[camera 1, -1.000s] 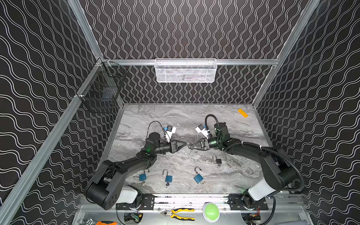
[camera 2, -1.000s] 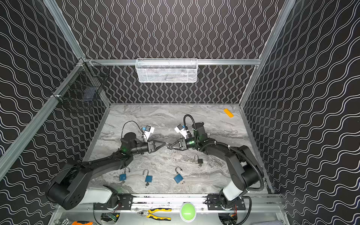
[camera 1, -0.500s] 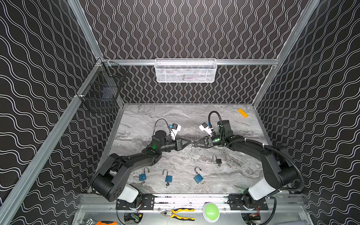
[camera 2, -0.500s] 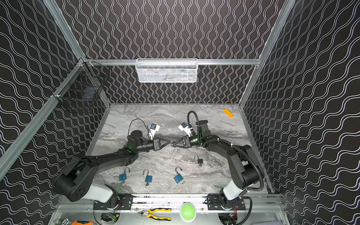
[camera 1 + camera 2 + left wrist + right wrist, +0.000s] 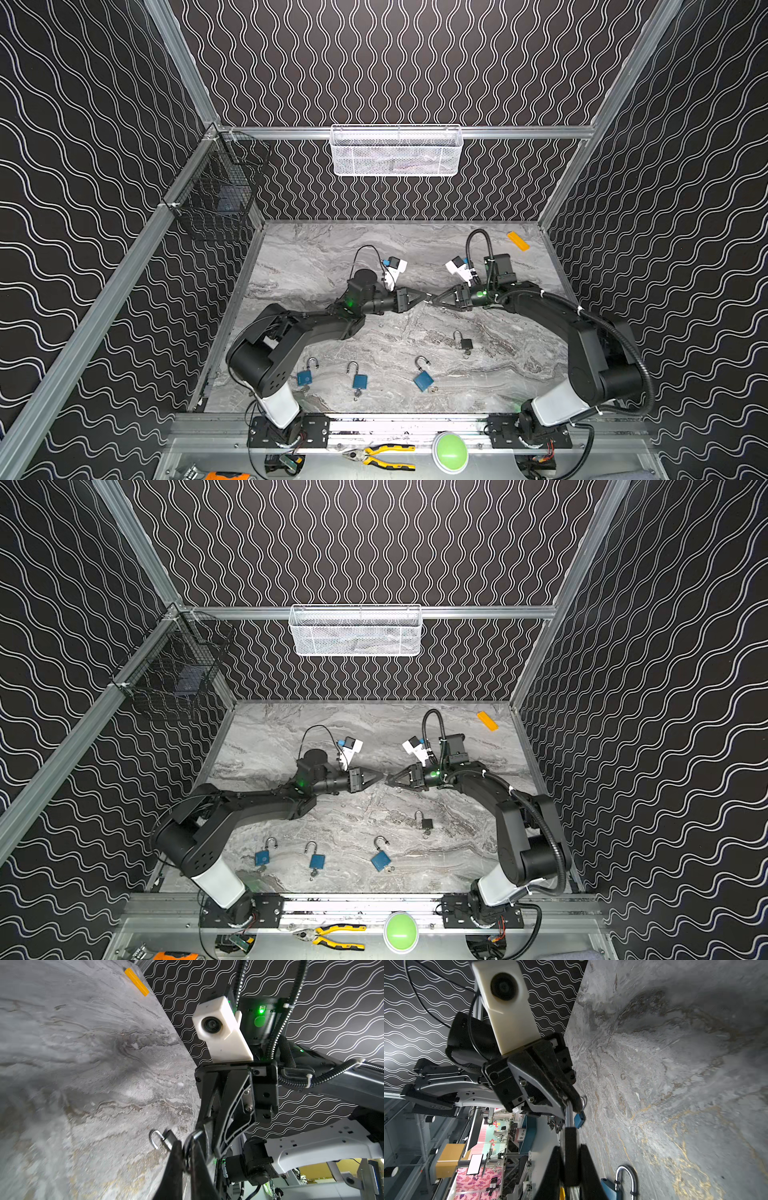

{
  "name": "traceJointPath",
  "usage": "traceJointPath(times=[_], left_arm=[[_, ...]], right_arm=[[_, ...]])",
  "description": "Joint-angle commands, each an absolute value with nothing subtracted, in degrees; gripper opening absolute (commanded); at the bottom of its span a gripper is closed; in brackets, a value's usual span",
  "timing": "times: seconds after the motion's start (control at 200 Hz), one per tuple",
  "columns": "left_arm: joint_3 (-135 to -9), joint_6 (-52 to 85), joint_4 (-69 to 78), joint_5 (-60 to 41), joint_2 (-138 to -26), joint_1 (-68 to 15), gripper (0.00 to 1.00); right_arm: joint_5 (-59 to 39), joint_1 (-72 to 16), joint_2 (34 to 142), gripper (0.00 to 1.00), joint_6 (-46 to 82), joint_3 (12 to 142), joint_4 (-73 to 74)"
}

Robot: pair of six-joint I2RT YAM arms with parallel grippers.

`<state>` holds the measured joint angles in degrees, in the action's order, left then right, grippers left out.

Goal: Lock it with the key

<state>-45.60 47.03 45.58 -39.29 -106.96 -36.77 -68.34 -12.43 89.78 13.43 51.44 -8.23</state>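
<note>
Both claws meet in mid-air over the marble table (image 5: 332,257): the right gripper (image 5: 436,298) clamps the black padlock (image 5: 571,1142) by its body, the left gripper (image 5: 424,296) pinches its shackle (image 5: 568,1114). Whether it's clicked home or the key turned, I can't tell; the blue padlocks (image 5: 359,380) below lie open

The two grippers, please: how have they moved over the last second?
Both the left gripper and right gripper travelled together rightward and toward the back of the table, tip to tip, shut on the black padlock between them. The four padlocks lying loose stayed put.
</note>
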Motion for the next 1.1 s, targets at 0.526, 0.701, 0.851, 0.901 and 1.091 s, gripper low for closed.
traceJointPath(times=[0.526, 0.701, 0.851, 0.901, 1.091], left_arm=[[-53.88, 44.46, 37.66, -55.93, -112.24, -41.80, 0.00], [-55.05, 46.51, 37.40, -53.08, -112.88, -39.73, 0.00], [-56.17, 50.99, 42.48, -53.66, -114.46, -37.46, 0.00], [-56.55, 51.87, 43.81, -54.05, -114.70, -37.32, 0.00], [-57.04, 52.12, 43.88, -54.87, -114.70, -37.30, 0.00]], right_arm=[[-60.47, -8.93, 88.24, 0.00, 14.66, 49.02, 2.62], [-60.81, -8.88, 87.45, 0.03, 17.15, 46.70, 5.87], [-61.82, -8.96, 87.82, 0.04, 19.97, 44.44, 10.26], [-62.07, -8.96, 87.88, 0.05, 20.21, 44.18, 10.76], [-62.23, -8.96, 88.02, 0.01, 19.54, 44.37, 9.99]])
